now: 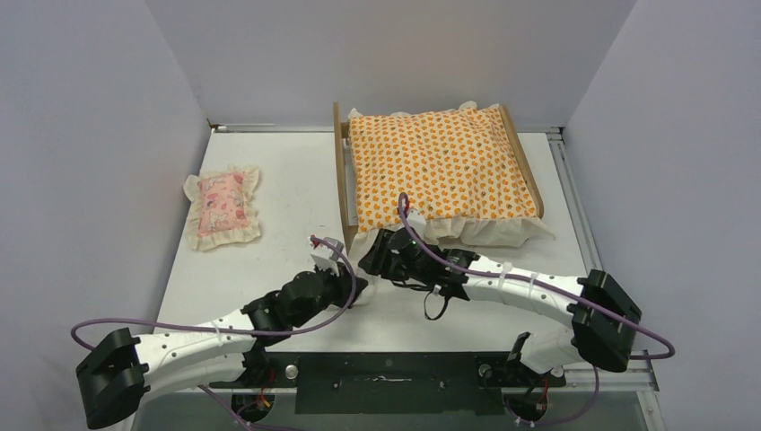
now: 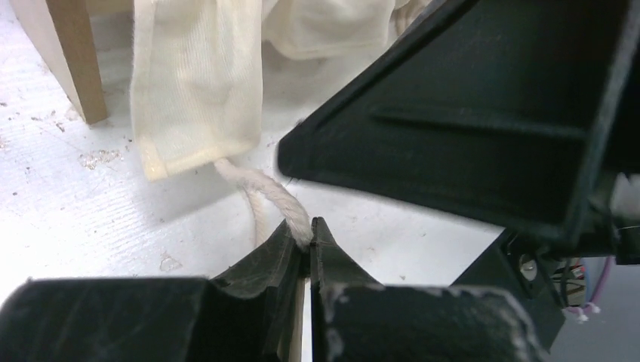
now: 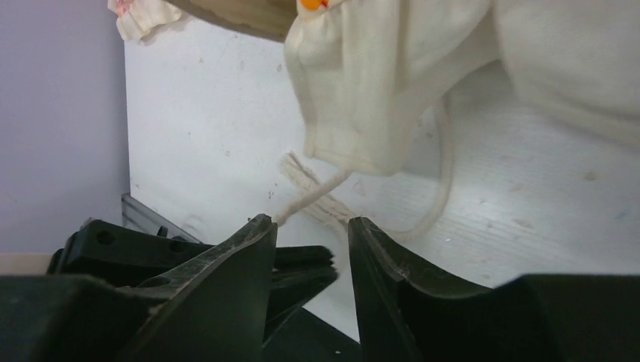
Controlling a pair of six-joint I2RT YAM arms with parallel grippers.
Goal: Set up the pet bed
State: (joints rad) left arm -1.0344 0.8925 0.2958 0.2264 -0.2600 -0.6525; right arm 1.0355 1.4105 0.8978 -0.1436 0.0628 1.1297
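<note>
The pet bed (image 1: pixel 341 171), a light wooden frame, stands at the back of the table with the orange-patterned cushion (image 1: pixel 440 166) lying in it. The cushion's cream ruffle (image 2: pixel 196 83) hangs over the bed's near left corner beside a wooden leg (image 2: pixel 75 60). A white twisted cord (image 2: pixel 264 188) runs out of that ruffle. My left gripper (image 2: pixel 309 230) is shut on the cord's end, low over the table. My right gripper (image 3: pixel 309 222) is open right beside it, with the cord (image 3: pixel 317 192) lying just beyond its fingertips and nothing between them. Both grippers meet in front of that corner (image 1: pixel 363 274).
A small pink frilled pillow (image 1: pixel 223 206) lies on the white table at the left. Grey walls close in the left, right and back sides. A metal rail (image 1: pixel 574 206) runs along the table's right edge. The right gripper's black finger (image 2: pixel 468 121) fills the upper right of the left wrist view.
</note>
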